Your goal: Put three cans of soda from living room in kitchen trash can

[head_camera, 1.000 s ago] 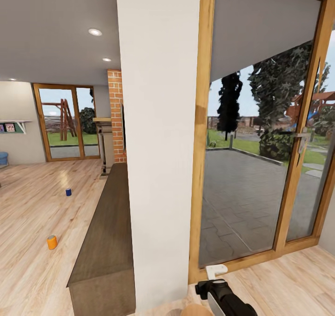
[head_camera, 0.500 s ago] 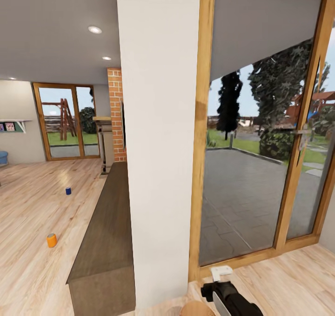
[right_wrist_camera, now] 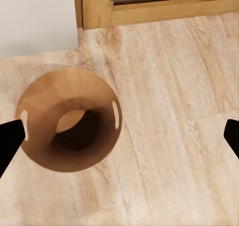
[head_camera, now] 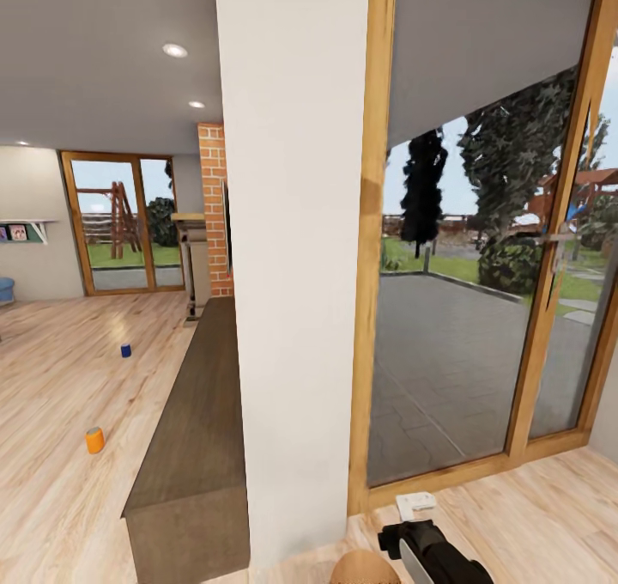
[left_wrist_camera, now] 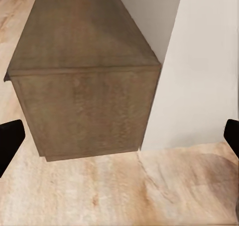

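Cans of soda are lying far off on the living-room floor at the left of the head view: the orange can (head_camera: 94, 440) at lower left, the blue can (head_camera: 125, 349) further back and a little right of it, well apart from each other. A third can is not to be made out.

Compared with the earlier head pictures, the whole scene is sliding slightly; both cans are sitting a touch higher in the frame and the right arm (head_camera: 433, 550) at the bottom edge is showing further right, so the camera and robot are moving, not the cans. I judge the robot is still travelling and no can is collected yet.

Going by size, the white pillar (head_camera: 296, 266) is taking up the centre of the head view, directly ahead. Right of it, the wood-framed glass door (head_camera: 481, 249) is looking out onto a patio. Left of it, the long brown cabinet (head_camera: 193, 429) is running back along the wall toward the brick column (head_camera: 215, 215); pillar and cabinet are standing between the robot and the cans, so a detour leftward looks necessary.

In the right wrist view a round brown basket (right_wrist_camera: 35, 151) is standing on the wooden floor (right_wrist_camera: 174, 136), possibly the trash can, though that is uncertain.

The left gripper (left_wrist_camera: 119, 136) is spread, facing the cabinet's end, holding nothing. The right gripper (right_wrist_camera: 119, 133) is spread too, hanging above the basket and floor, empty.
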### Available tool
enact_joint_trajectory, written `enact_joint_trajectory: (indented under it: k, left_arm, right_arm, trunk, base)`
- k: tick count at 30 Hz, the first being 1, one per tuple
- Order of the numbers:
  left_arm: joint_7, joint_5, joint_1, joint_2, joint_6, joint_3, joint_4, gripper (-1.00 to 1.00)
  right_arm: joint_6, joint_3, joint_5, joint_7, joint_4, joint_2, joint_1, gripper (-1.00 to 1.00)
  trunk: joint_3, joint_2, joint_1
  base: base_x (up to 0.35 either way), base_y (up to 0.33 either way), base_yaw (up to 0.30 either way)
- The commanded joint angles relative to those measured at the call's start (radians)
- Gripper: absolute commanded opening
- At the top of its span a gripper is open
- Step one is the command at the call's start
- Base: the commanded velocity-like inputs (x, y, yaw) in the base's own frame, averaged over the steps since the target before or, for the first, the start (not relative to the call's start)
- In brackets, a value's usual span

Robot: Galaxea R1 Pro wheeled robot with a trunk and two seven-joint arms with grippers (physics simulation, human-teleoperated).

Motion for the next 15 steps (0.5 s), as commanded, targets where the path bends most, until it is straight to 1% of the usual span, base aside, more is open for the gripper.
enact_joint_trajectory:
  k: [1, 2, 8, 9, 10, 11, 13, 14, 15]
  left_arm:
    - [-0.009, 0.000, 0.000, 0.004, 0.002, 0.000, -0.001, 1.00]
    - [-0.034, 0.002, 0.001, 0.013, 0.008, 0.001, -0.013, 1.00]
    - [-0.055, 0.005, 0.004, 0.024, 0.029, 0.001, -0.051, 1.00]
    - [-0.061, 0.007, 0.004, 0.037, 0.044, 0.001, -0.060, 1.00]
    - [-0.062, 0.008, 0.004, 0.043, 0.047, 0.001, -0.061, 1.00]
    - [-0.071, 0.011, 0.005, 0.055, 0.051, 0.002, -0.063, 1.00]
    - [-0.089, 0.021, 0.006, 0.068, 0.054, 0.002, -0.063, 1.00]
    - [-0.100, 0.028, 0.006, 0.075, 0.055, 0.002, -0.062, 1.00]
    - [-0.126, 0.048, 0.007, 0.087, 0.057, 0.002, -0.059, 1.00]
  right_arm:
    - [0.000, 0.000, 0.000, 0.000, 0.000, -0.001, 0.000, 1.00]
    - [0.000, 0.000, 0.000, 0.001, 0.000, -0.003, 0.000, 1.00]
    - [0.000, 0.000, 0.000, 0.001, 0.000, -0.007, 0.000, 1.00]
    - [0.000, 0.000, 0.000, 0.002, 0.000, -0.009, 0.000, 1.00]
    - [0.000, 0.001, 0.000, 0.002, 0.000, -0.009, 0.000, 1.00]
    - [0.000, 0.001, 0.000, 0.002, 0.000, -0.009, 0.000, 1.00]
    - [0.000, 0.001, 0.000, 0.003, 0.000, -0.009, 0.000, 1.00]
    - [0.000, 0.001, 0.000, 0.003, 0.001, -0.009, 0.000, 1.00]
    - [0.000, 0.001, 0.000, 0.003, 0.001, -0.009, 0.000, 1.00]
  trunk:
    - [-0.003, -0.007, 0.004]
    - [-0.006, -0.014, 0.008]
    - [-0.025, -0.056, 0.031]
    - [-0.028, -0.063, 0.035]
    - [-0.031, -0.070, 0.038]
    - [-0.035, -0.077, 0.042]
    - [-0.041, -0.091, 0.050]
    - [-0.044, -0.098, 0.054]
    - [-0.047, -0.105, 0.058]
  base:
    - [0.000, 0.000, 0.000]
    - [0.000, 0.000, 0.000]
    - [0.000, 0.000, 0.000]
    - [0.000, 0.000, 0.000]
    - [0.000, 0.000, 0.000]
    - [0.000, 0.000, 0.000]
    - [0.000, 0.000, 0.000]
    - [0.000, 0.000, 0.000]
    - [0.000, 0.000, 0.000]
